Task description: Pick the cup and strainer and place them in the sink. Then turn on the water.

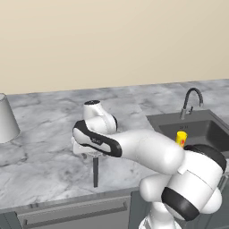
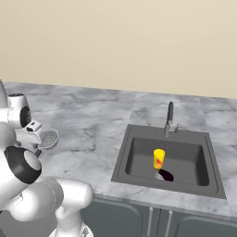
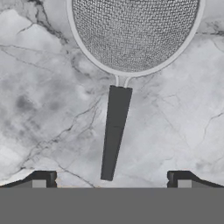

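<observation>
Since the cup (image 2: 159, 159) is already standing in the sink (image 2: 125, 159), the arm's gone for the strainer (image 3: 131, 39) lying flat on the counter (image 1: 49, 134). Its gripper (image 3: 111, 179) hangs above the handle, jaws spread wide either side, presumably to pinch it.

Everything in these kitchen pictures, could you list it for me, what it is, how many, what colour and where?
cup: one, bright yellow with a red-orange mark, upright inside the sink.
strainer: one, grey mesh head on a dark straight handle, flat on the counter left of the sink, under the hand.
sink: one, dark grey, sunk into the counter on the right.
tap: one, thin dark arched spout behind the sink, no water running.
cone-shaped vessel: one, pale grey, far left on the counter.
counter: one, grey-white marble, along the beige wall.
hand: one, dark finger tips wide open, above the strainer's handle.
</observation>
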You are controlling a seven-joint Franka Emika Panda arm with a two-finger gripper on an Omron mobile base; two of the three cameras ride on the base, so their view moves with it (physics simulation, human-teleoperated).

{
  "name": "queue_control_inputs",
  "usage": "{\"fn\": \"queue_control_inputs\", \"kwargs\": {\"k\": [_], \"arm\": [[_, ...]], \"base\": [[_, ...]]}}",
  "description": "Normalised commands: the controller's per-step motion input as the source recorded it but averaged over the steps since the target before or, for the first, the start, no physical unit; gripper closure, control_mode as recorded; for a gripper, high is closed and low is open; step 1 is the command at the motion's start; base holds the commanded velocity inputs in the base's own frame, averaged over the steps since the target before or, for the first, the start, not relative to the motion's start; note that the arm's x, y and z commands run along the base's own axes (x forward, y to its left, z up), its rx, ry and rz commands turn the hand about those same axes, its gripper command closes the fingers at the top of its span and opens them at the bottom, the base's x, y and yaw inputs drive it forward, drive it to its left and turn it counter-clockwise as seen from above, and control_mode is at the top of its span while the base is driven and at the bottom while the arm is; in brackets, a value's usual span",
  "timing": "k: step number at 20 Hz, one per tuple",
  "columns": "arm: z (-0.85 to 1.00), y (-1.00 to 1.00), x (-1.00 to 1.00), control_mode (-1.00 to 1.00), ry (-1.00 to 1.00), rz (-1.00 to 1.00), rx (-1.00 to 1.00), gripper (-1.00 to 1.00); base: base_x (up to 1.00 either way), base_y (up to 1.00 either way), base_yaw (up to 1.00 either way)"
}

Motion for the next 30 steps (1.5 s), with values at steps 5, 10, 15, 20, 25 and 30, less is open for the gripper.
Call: {"fn": "queue_control_inputs", "kwargs": {"k": [5, 10, 15, 20, 25, 30], "arm": [[-0.15, 0.0, 0.19, -1.0, -0.03, 0.0, 0.0, -1.0], [-0.2, 0.0, 0.15, -1.0, -0.02, 0.0, 0.0, -1.0], [-0.26, 0.0, 0.08, -1.0, -0.03, 0.0, 0.0, -1.0], [-0.24, 0.0, 0.02, -1.0, -0.02, 0.0, 0.0, -1.0], [-0.18, 0.0, 0.0, -1.0, 0.0, 0.0, 0.0, -1.0], [-0.15, 0.0, 0.0, -1.0, 0.0, 0.0, 0.0, -1.0]], "base": [[0.0, 0.0, 0.0], [0.0, 0.0, 0.0], [0.0, 0.0, 0.0], [0.0, 0.0, 0.0], [0.0, 0.0, 0.0], [0.0, 0.0, 0.0]]}}
